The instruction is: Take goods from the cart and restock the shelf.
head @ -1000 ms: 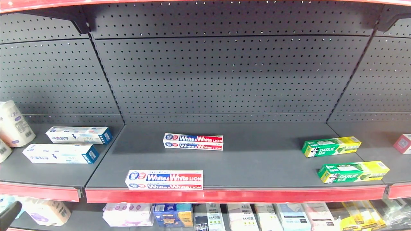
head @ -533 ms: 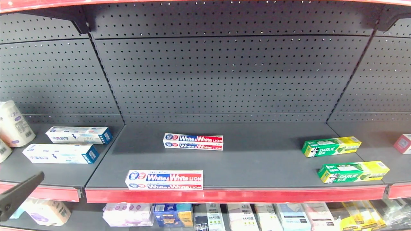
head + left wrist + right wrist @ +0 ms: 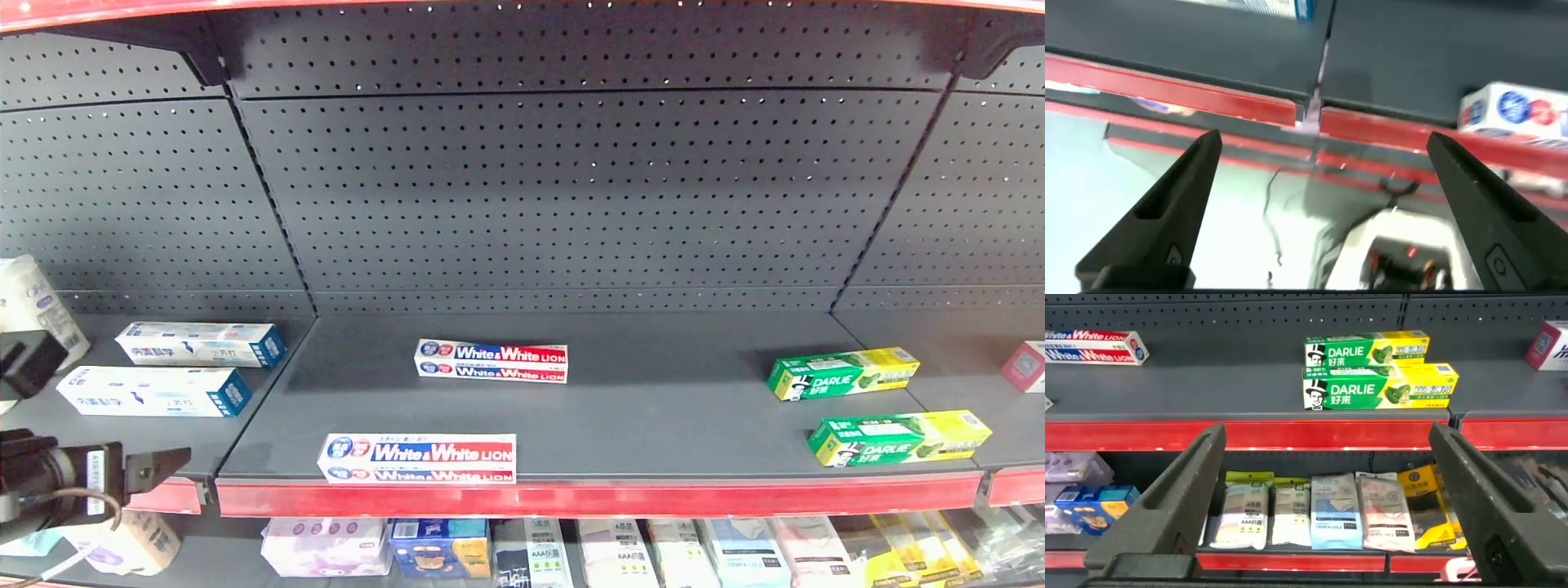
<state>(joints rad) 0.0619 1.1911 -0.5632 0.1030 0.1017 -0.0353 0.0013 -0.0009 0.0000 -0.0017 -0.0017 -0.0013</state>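
Plainly, the shelf (image 3: 653, 408) was a dark grey metal deck with a red strip (image 3: 596, 496) along its front edge and a perforated back panel (image 3: 571, 188) rising behind it. The goods lay flat on it in pairs.

On the middle bay, the front toothpaste box (image 3: 417, 457), red, white and blue, sat right at the lip. The rear toothpaste box (image 3: 491, 361) of the same kind lay farther back and a little to the right, well apart from it. Toward the right end of that bay were the rear green box (image 3: 842, 373) and the front green box (image 3: 898, 438), both green and yellow, near each other but not touching.

On the left bay the rear white box (image 3: 200, 344) and the front white box (image 3: 155, 391), each with a blue end, lay one behind the other. A pale round pack (image 3: 37, 306) stood beside them at the far left. A pink box (image 3: 1024, 366) showed at the right edge, on the next bay. The tier below was crowded with upright packets (image 3: 743, 551) and a blue carton (image 3: 439, 545).

The left tool (image 3: 1324, 139) hung in front of the left bay's red strip, near the joint between the bays. It was released, its fingers (image 3: 159, 464) spread wide and gripping nothing. The right tool (image 3: 1327, 429) was likewise released and wide apart. It sat level with the red strip, facing the two green boxes above and the packets below.
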